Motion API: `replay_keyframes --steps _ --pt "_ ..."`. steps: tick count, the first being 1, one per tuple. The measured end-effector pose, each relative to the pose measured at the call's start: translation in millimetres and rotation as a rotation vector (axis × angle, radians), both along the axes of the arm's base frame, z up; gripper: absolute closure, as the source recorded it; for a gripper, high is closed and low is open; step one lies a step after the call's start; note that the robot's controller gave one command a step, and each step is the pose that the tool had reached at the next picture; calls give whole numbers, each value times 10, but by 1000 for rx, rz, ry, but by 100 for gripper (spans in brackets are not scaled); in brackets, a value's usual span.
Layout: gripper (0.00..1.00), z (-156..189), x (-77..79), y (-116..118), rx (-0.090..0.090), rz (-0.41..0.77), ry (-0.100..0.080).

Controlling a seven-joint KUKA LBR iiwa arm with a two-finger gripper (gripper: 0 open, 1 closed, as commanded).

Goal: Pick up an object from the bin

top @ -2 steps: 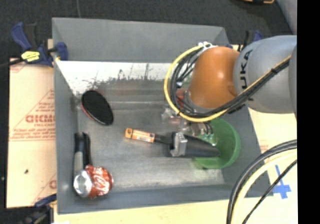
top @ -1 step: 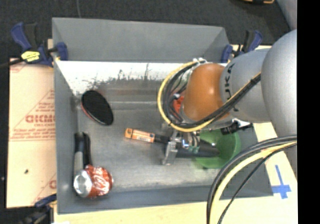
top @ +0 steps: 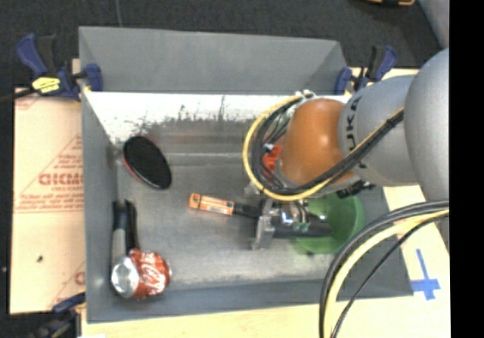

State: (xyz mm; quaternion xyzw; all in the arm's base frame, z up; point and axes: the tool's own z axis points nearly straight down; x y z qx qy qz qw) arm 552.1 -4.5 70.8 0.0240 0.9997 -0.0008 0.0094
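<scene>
Gripper (top: 274,227) low in grey metal bin (top: 197,253), right of centre, at black end of orange-barrelled marker-like stick (top: 212,204) lying mid-floor. Green round plastic dish (top: 344,217) just beside, partly beneath. Jaw opening: cannot tell. Black oval brush (top: 147,162), black-handled tool (top: 122,227) and crushed red soda can (top: 141,274) well apart, left.
</scene>
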Motion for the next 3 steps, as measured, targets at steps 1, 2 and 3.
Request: replay_keyframes --steps 1,2,3 --pt "100 33 24 69 3 -104 7" --pt "100 34 24 69 3 -103 7" --pt "100 266 14 66 3 -103 9"
